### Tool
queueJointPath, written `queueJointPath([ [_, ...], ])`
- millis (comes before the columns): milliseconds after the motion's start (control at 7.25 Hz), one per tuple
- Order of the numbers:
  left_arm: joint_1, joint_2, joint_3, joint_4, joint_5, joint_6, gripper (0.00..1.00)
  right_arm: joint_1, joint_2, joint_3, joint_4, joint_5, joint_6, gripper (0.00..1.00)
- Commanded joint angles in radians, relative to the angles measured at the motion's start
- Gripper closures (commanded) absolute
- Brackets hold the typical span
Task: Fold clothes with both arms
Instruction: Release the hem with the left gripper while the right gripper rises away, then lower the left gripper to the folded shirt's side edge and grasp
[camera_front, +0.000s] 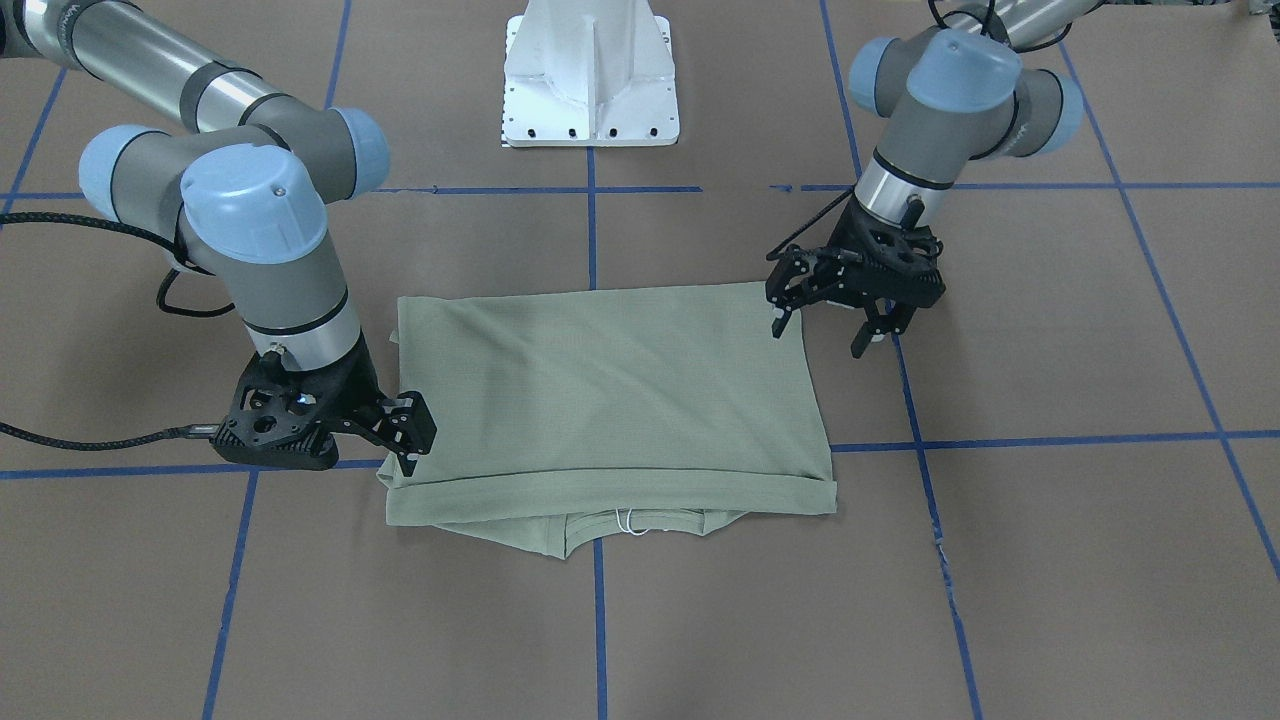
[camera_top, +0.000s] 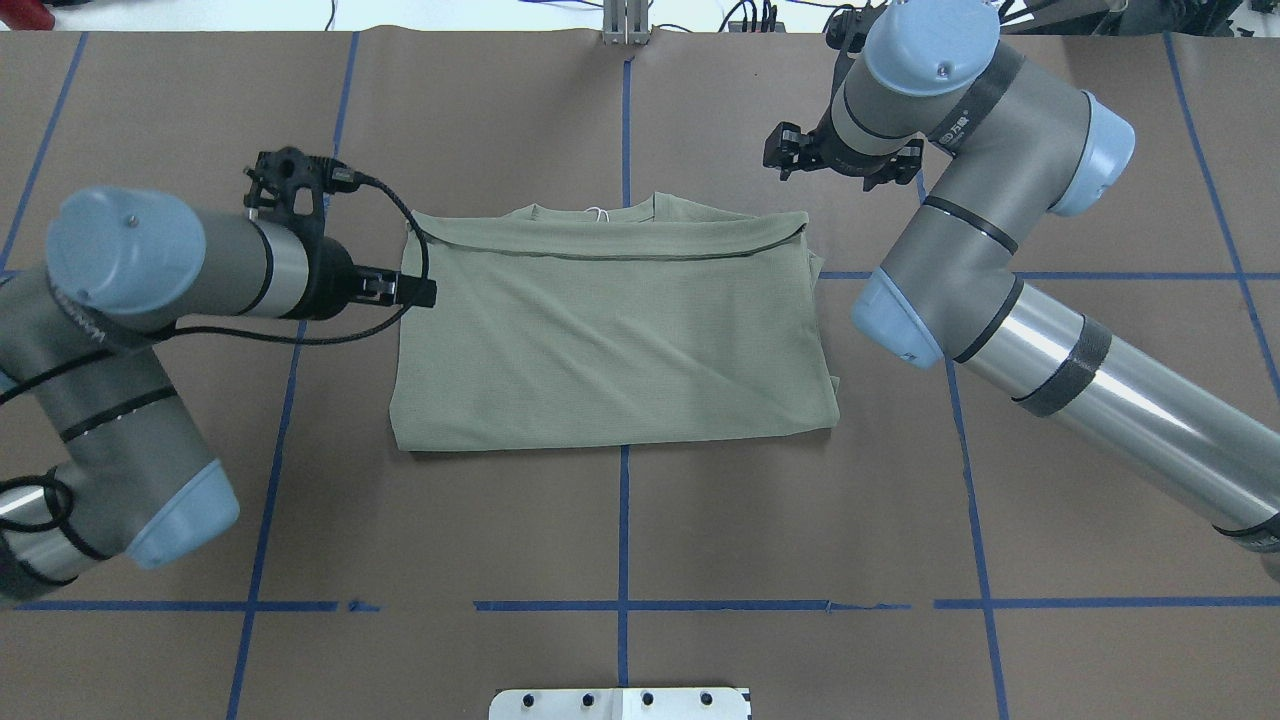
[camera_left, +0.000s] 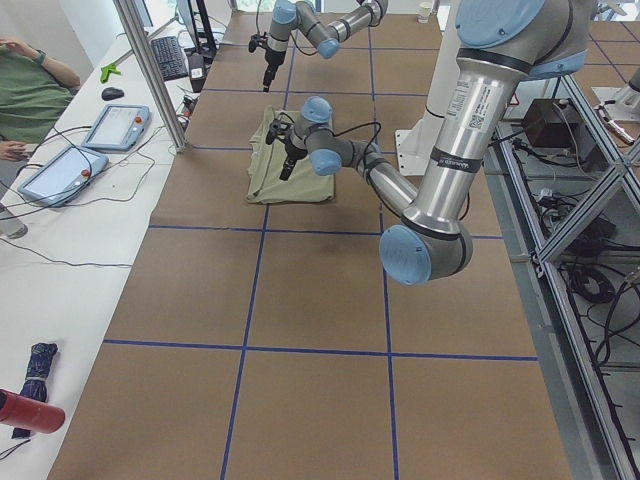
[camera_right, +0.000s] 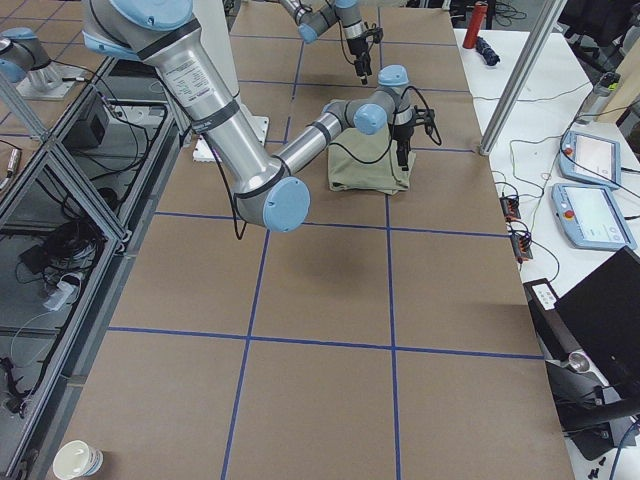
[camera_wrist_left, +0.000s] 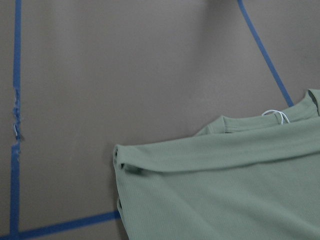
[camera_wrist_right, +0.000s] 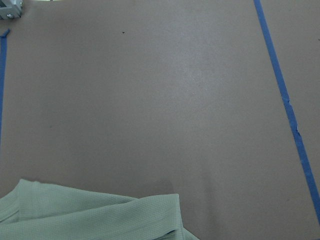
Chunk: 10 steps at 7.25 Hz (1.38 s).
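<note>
The clothes are one sage-green shirt (camera_top: 610, 330) lying folded into a flat rectangle, with its neck and white tag loop (camera_front: 628, 520) on the side away from the robot base. My left gripper (camera_front: 822, 338) hangs open just off the shirt's left edge, holding nothing; it also shows from above (camera_top: 415, 290). The right gripper (camera_front: 410, 442) hovers at the shirt's right edge near the neck-side corner, open and empty (camera_top: 840, 165). Each wrist view shows only a corner of the shirt (camera_wrist_left: 225, 190) (camera_wrist_right: 90, 217), with no fingers in frame.
The white pedestal base (camera_front: 590, 75) stands behind the shirt. Blue tape lines (camera_top: 622, 520) grid the brown table cover. A side bench with tablets (camera_left: 115, 125), a metal post (camera_left: 150, 70) and a seated person's arm (camera_left: 30, 95) lies beyond the far table edge.
</note>
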Motion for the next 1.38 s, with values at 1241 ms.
queueJointPath([
  [1241, 0.222, 0.142, 0.069, -0.254, 0.154, -0.411, 0.37, 0.001, -0.003, 0.011, 0.003, 0.0, 0.001, 0.0],
])
